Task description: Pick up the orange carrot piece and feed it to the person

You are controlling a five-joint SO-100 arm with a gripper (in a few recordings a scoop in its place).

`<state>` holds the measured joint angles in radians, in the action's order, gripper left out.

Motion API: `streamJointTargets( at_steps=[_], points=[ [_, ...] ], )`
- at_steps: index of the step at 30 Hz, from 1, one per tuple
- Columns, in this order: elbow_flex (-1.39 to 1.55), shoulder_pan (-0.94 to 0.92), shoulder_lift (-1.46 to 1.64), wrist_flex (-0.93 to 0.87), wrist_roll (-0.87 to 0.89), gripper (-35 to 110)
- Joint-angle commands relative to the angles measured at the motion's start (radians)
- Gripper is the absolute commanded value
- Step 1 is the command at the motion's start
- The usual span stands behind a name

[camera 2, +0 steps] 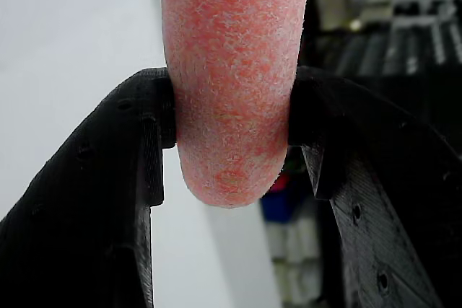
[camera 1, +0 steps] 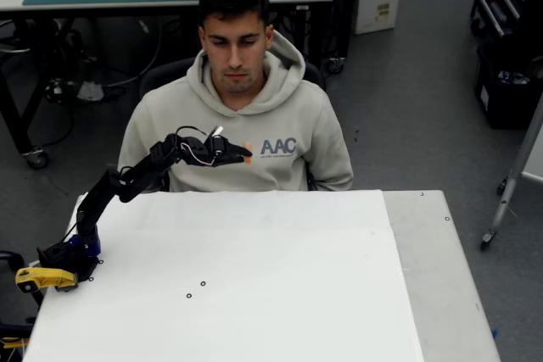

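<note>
Orange carrot piece [camera 2: 231, 84] seen clamped crosswise between the two black fingers [camera 2: 130, 178], filling the upper centre of the wrist view, rounded end poking out below the pinch. Surface looked fuzzy and matte, speckled orange and pale, more like felt or foam than a real vegetable; judged light, somewhat soft, and not slippery. No visible squashing at the contact points, so probably firm enough to hold shape. Grip sat near one end of the stub, both pads touching its sides, leaving the longer part free beyond the fingers; likely the right place, with the free end available for offering.

In the overhead view, same piece [camera 1: 248, 153] shown as a small orange speck at the tip of the gripper [camera 1: 242, 154], left of centre, raised off the white worktop [camera 1: 254, 277] and held in front of the chest of the person [camera 1: 242, 116], just beside the hoodie lettering. Mouth sat higher in frame, well above the fingers.
</note>
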<state>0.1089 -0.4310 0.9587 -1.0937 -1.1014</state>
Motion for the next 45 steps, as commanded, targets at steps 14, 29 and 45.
streamJointTargets(
  at_steps=[14, 29, 45],
  points=[
    [-0.419, 0.129, -0.12, 0.193, -0.072, -3],
    [-0.414, 0.166, -0.236, 0.571, -0.074, -3],
    [-0.414, 0.179, -0.291, 0.666, -0.074, -3]
  ],
)
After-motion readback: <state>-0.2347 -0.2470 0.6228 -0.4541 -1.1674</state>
